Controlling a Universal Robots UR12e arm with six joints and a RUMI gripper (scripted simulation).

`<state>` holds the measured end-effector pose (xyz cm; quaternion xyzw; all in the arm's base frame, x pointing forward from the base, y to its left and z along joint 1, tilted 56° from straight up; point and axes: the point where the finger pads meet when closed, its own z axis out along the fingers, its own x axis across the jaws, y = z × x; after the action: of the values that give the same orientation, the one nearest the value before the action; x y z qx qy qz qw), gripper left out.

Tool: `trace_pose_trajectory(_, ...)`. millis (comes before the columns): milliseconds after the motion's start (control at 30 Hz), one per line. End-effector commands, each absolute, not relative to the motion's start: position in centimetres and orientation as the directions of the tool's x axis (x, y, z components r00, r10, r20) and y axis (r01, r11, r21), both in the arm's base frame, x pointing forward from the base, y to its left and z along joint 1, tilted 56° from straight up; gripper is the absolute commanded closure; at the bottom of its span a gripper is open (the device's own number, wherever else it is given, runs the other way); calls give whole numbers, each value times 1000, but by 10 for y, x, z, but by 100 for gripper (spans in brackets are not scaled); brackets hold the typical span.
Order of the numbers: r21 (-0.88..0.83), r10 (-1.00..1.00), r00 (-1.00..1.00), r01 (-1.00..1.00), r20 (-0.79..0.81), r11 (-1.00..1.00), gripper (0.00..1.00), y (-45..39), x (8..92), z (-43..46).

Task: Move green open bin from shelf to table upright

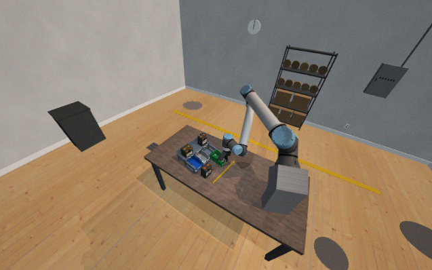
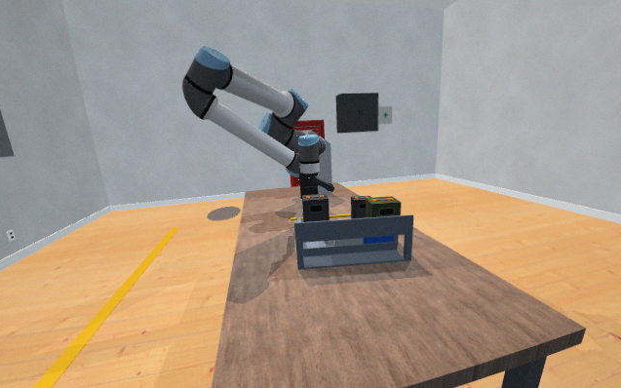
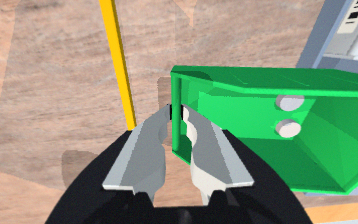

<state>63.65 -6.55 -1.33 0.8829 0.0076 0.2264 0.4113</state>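
The green open bin (image 1: 216, 157) (image 3: 231, 112) is at the open front of the grey-blue shelf (image 2: 356, 228) (image 3: 322, 37). My gripper (image 3: 176, 105) is shut on its near end wall, one finger outside and one inside. The bin looks upright, and one white round part (image 3: 289, 102) and another white round part (image 3: 288, 128) lie in it. In the wrist view its far end overlaps the shelf's edge. I cannot tell how high its bottom is or whether it touches the shelf. The exterior view hides the bin and fingertips behind the boxes and shelf.
A blue bin (image 1: 194, 163) and a light grey bin are in the shelf. An olive box (image 1: 186, 150) (image 2: 383, 208) and a dark box (image 1: 202, 139) (image 2: 315, 209) stand on top. Another dark box (image 1: 206, 170) stands near the shelf's front corner. A yellow strip (image 1: 224, 172) (image 3: 117, 60) crosses the table (image 2: 380, 312).
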Motion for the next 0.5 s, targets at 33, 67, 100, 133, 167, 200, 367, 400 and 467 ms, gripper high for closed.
trace_pose_trajectory(33, 730, 200, 897, -173, 394, -662, 100, -69, 639, -16)
trace_pose_trajectory(67, 730, 200, 897, -173, 394, -662, 100, -69, 639, -16)
trace_pose_trajectory(100, 730, 200, 897, -173, 394, -662, 100, -69, 639, -16)
trace_pose_trajectory(133, 730, 200, 897, -173, 394, -662, 100, -69, 639, -16)
trace_pose_trajectory(167, 730, 200, 897, -173, 394, -662, 100, -69, 639, -16)
trace_pose_trajectory(200, 730, 200, 897, -173, 394, -662, 100, -69, 639, -16)
trace_pose_trajectory(367, 730, 200, 897, -173, 394, -662, 100, -69, 639, -16)
trace_pose_trajectory(400, 730, 200, 897, -173, 394, -662, 100, -69, 639, -16)
trace_pose_trajectory(467, 730, 200, 897, -173, 394, -662, 74, -69, 639, -16)
